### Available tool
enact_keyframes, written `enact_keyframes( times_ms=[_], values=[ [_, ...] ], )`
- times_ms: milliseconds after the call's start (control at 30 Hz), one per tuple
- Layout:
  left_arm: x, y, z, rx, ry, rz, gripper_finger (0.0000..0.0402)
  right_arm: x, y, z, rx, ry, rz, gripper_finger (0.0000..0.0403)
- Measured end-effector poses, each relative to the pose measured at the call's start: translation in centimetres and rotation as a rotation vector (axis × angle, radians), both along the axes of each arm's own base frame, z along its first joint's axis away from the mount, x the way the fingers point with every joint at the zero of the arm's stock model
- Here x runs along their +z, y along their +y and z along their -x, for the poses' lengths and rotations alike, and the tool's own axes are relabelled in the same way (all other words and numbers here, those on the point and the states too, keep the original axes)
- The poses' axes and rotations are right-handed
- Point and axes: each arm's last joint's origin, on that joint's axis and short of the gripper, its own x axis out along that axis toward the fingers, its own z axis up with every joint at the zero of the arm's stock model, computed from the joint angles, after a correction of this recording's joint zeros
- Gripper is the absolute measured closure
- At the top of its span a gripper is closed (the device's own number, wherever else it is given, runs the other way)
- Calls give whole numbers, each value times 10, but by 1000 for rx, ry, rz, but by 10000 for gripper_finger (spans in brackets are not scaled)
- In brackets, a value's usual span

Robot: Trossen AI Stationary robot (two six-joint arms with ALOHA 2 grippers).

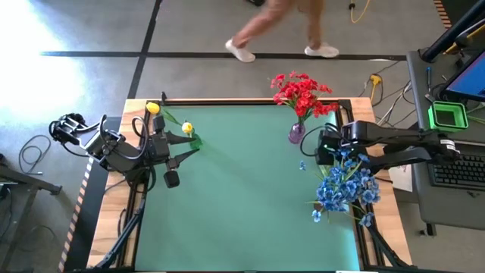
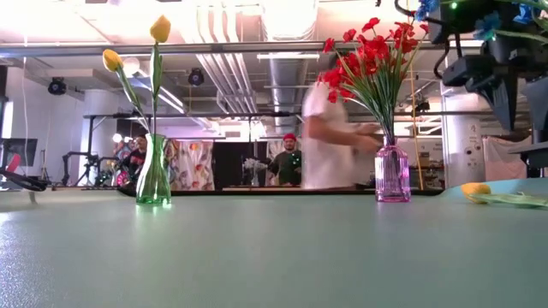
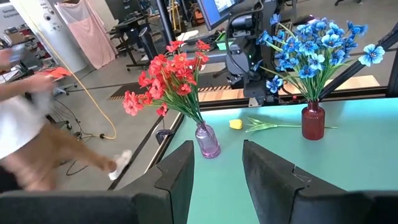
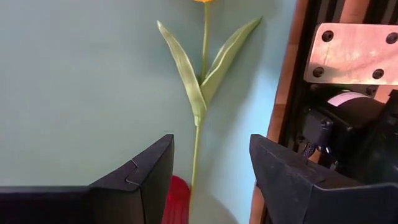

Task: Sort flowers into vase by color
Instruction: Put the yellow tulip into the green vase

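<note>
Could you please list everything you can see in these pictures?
table: one, green top, between both arms
green vase: one, left arm's side
yellow tulips: two, standing in the green vase
purple vase: one, right arm's side
red flowers: one bunch, in the purple vase
red vase: one, beside the purple vase
blue flowers: one bunch, in the red vase
loose tulip: one, yellow, lying flat by the red vase
person: one, walking beyond the table
left gripper: dark, open, near the green vase
right gripper: dark, open, above the loose tulip's stem
</note>
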Motion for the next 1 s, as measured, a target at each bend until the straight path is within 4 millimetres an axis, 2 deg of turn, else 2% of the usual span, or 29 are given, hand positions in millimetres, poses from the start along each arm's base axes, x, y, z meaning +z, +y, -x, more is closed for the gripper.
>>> enact_keyframes(
  times_ms=[167, 367, 667, 1000],
  values=[
    [0, 0, 0, 0, 0, 0, 278, -15, 0, 1, 2, 18, -9, 199],
    [0, 0, 0, 0, 0, 0, 278, -31, -1, -5, 1, -41, 16, 199],
    [-1, 0, 0, 0, 15, -9, 278, -40, -3, -13, 13, 13, 18, 197],
    [-2, 0, 0, 0, 14, -5, 278, -50, -6, -25, 59, 26, 24, 139]
  ],
)
